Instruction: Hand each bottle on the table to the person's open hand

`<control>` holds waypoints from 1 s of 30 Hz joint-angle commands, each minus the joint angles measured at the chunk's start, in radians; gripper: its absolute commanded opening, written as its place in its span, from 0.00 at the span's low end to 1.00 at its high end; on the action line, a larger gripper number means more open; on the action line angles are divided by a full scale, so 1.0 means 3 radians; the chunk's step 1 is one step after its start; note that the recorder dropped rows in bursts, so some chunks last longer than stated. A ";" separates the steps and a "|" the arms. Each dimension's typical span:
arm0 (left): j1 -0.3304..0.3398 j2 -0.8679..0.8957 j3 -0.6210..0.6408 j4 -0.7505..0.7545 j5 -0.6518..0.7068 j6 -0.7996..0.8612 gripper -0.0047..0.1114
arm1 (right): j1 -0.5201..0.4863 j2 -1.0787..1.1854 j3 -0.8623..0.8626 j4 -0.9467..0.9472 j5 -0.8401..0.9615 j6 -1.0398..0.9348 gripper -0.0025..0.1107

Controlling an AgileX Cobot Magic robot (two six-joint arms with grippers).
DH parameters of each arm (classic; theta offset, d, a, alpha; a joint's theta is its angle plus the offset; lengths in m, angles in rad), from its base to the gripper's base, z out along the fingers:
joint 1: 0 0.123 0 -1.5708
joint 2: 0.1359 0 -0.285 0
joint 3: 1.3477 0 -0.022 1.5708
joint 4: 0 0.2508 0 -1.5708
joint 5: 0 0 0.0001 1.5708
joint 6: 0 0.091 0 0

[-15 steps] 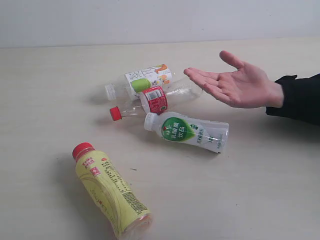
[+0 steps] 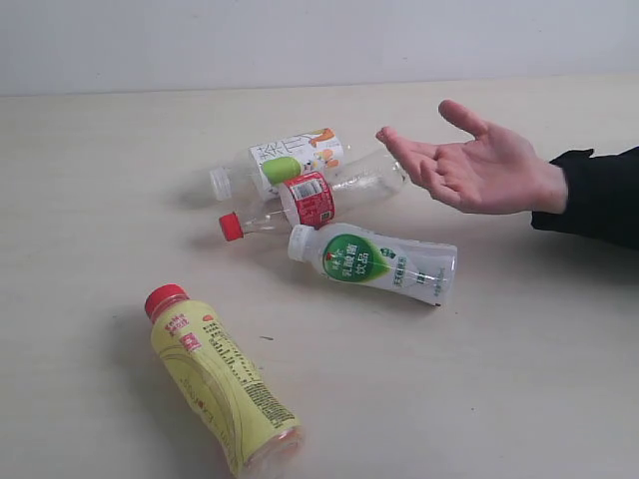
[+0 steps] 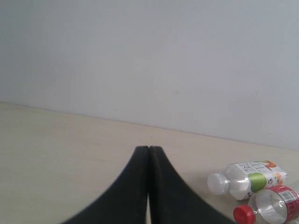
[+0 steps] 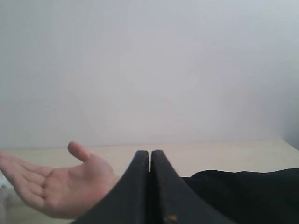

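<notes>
Only the person's open hand [image 2: 484, 172] shifts, fingertips lifting slightly, while four bottles lie unmoved on the table [image 2: 90, 180]. The yellow-label bottle [image 2: 225, 389] lies apart at the front, while the green-and-white bottle [image 2: 374, 262], red-label bottle [image 2: 310, 200] and fruit-print bottle [image 2: 285, 160] cluster beside the hand. The left gripper [image 3: 148, 154] and right gripper [image 4: 150, 156] are both closed tight, holding nothing.

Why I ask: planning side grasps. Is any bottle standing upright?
No, all four bottles lie on their sides on the table.
</notes>
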 commanded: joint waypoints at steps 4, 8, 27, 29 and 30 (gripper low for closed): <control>0.0012 -0.0013 0.0000 -0.0019 -0.0001 0.0011 0.05 | 0.0011 -0.0014 0.0017 0.0403 -0.0798 0.0377 0.04; 0.0012 -0.0013 0.0000 -0.0019 -0.0001 0.0011 0.05 | 0.0011 -0.0014 0.0017 0.0413 -0.1187 0.1194 0.04; 0.0012 -0.0013 0.0000 -0.0019 -0.0001 0.0011 0.05 | 0.0011 0.2197 -0.2214 -0.5106 -0.2667 0.6481 0.02; 0.0012 -0.0013 0.0000 -0.0019 -0.0001 0.0011 0.05 | 0.0011 0.2521 -0.2466 -0.5721 -0.2803 0.6725 0.02; 0.0012 -0.0013 0.0000 -0.0019 -0.0001 0.0011 0.05 | 0.0011 0.2681 -0.2590 -0.5994 -0.2860 0.6869 0.02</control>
